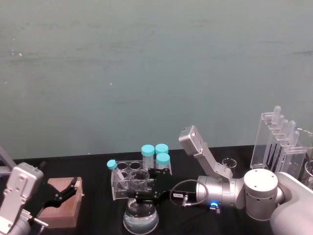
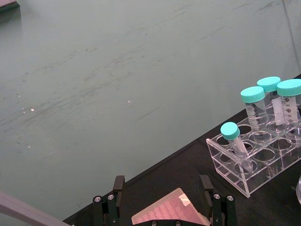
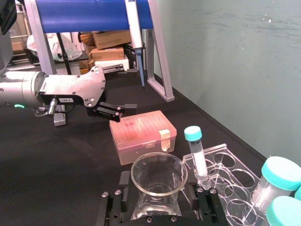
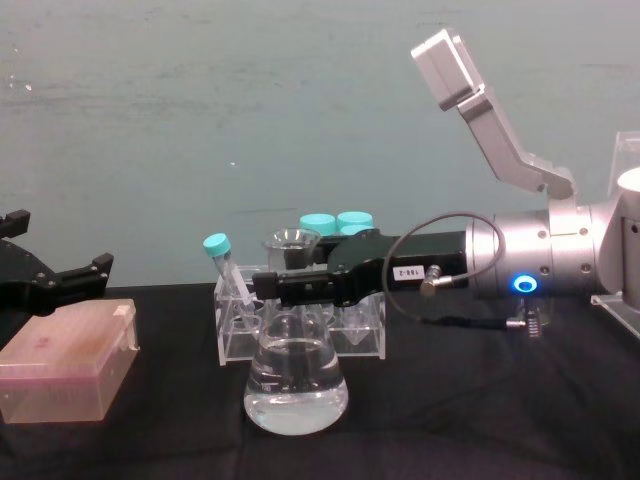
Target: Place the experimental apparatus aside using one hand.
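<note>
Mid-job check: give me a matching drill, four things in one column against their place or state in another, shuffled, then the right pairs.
1. conical flask
2. right gripper
3. left gripper
4. small capped tube

A. open above the pink tip box
B. leaning tilted in the clear rack
C. fingers either side of a glass neck
D. holds clear liquid

Pairs: 1-D, 2-C, 3-A, 4-B

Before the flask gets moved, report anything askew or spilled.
One small capped tube leans at a slant in the clear rack, while the three bigger tubes stand upright. No spill shows. The right hand sits at the neck of the flask, which stands level.
</note>
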